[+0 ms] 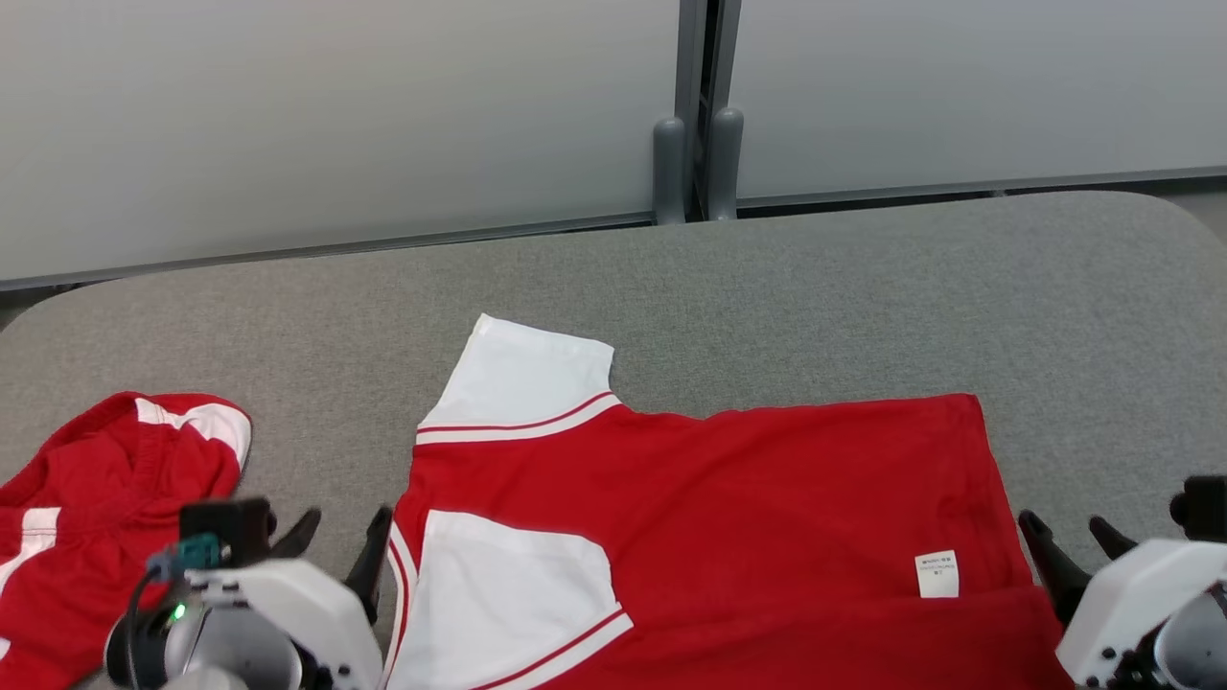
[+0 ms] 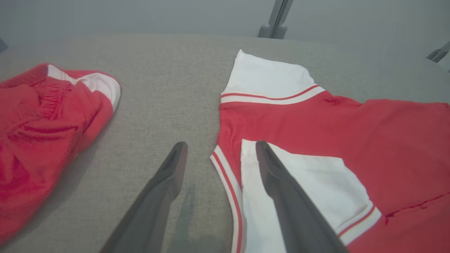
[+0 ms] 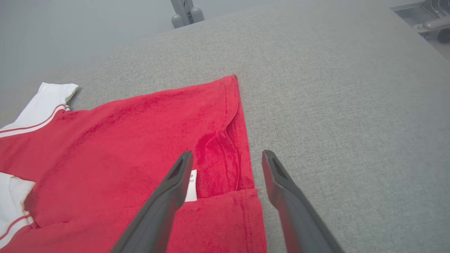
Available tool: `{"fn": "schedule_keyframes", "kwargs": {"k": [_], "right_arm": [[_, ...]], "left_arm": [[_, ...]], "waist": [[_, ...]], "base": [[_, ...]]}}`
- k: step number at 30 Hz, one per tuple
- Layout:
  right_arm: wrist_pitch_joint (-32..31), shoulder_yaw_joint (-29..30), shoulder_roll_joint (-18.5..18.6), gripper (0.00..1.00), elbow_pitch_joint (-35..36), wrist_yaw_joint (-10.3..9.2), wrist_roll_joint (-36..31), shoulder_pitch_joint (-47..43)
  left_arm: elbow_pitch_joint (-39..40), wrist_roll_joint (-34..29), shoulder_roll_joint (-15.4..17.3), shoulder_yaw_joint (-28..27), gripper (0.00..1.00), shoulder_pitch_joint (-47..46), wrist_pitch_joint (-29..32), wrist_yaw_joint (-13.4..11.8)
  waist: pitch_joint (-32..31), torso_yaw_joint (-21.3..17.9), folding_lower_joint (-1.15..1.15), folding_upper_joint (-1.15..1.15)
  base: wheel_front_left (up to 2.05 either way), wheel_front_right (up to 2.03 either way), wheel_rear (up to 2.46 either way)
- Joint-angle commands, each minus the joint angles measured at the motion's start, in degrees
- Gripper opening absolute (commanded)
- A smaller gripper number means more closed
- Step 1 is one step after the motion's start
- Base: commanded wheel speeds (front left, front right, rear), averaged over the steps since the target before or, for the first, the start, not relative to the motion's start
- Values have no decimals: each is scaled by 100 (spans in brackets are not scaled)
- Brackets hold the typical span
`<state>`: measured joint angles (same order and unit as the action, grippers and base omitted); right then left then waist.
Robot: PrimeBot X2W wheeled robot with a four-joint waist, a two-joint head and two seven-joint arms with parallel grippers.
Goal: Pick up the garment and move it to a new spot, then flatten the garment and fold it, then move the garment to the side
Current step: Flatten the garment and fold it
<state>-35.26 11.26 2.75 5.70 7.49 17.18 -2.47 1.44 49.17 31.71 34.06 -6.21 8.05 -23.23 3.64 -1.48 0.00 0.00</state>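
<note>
The red garment (image 1: 729, 498) with white sleeves lies spread on the grey table (image 1: 863, 287) near its front edge, a near strip folded up beside a small white label (image 1: 937, 573). The left gripper (image 1: 347, 525) hangs with fingers apart over the garment's left edge by the sleeve, and the right gripper (image 1: 1062, 527), fingers likewise apart, straddles its right hem. A second, crumpled red garment (image 1: 105, 479) lies apart to the left.

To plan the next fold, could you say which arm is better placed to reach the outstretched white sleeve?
Left, probably: the left gripper is open near the white sleeve; the right gripper sits by the hem of the shirt.
</note>
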Motion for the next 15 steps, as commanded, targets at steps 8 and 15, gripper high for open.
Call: {"fn": "schedule_keyframes", "kwargs": {"k": [8,15], "right_arm": [[334,-610,30,100,-523,2,-83,1347],[1070,-1032,29,100,-1247,2,310,2395]], "left_arm": [[-1742,-360,-543,332,100,-2325,380,911],[-3090,-488,-759,396,100,-3675,668,1322]], "waist": [[886,-402,0,0],[1632,-896,0,0]], "base": [[0,0,0],[0,0,0]]}}
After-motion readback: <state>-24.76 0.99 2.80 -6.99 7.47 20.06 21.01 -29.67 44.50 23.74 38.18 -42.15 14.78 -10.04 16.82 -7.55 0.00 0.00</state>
